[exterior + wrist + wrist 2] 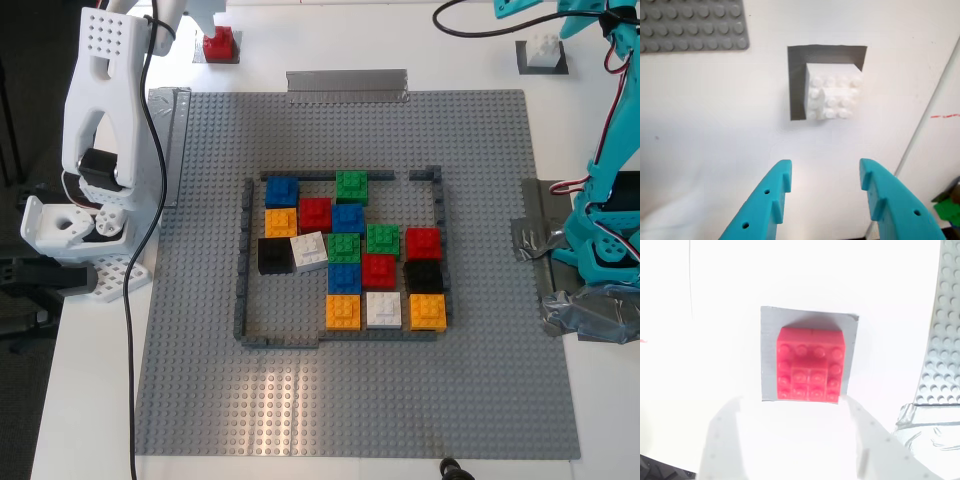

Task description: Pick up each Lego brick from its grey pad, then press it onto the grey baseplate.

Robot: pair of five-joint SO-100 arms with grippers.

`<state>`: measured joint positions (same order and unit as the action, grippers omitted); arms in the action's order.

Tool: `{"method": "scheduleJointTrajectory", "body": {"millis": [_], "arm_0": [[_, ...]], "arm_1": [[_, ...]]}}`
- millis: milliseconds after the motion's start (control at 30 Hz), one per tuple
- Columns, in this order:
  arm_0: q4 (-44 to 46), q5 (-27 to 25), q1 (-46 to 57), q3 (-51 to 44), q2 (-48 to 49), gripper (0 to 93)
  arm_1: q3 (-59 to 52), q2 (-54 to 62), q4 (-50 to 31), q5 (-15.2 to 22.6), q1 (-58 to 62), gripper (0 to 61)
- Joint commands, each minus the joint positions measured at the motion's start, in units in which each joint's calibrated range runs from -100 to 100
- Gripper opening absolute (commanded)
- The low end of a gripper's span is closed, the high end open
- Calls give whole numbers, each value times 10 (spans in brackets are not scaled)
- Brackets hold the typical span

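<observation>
Red Lego brick (811, 364) sits on its grey pad (769, 355) just off the grey baseplate (200, 330) far corner, exterior view's left; my second gripper (795, 440) is wide, empty, poised right at it. White brick (832, 92) waits on its own pad (797, 82), my first gripper (825, 192) spread, short of it. Best: centre jaws over flat sides, descend straight, then close.

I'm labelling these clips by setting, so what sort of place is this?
Probably a robotics lab bench or test rig: a white table carries a grey baseplate taped down with silver tape, and two small arms are fixed beside it, each over a brick on a grey pad.
</observation>
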<state>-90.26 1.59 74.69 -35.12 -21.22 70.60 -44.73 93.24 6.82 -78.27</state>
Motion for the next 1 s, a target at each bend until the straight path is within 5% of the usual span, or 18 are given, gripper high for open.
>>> {"method": "scheduleJointTrajectory", "body": {"millis": [0,967], "arm_0": [[3,0,2,-19,4,221],[62,-14,7,-2,-52,220]], "arm_1": [[9,6,-13,-3,-2,225],[-25,-12,-50,11,7,201]]}}
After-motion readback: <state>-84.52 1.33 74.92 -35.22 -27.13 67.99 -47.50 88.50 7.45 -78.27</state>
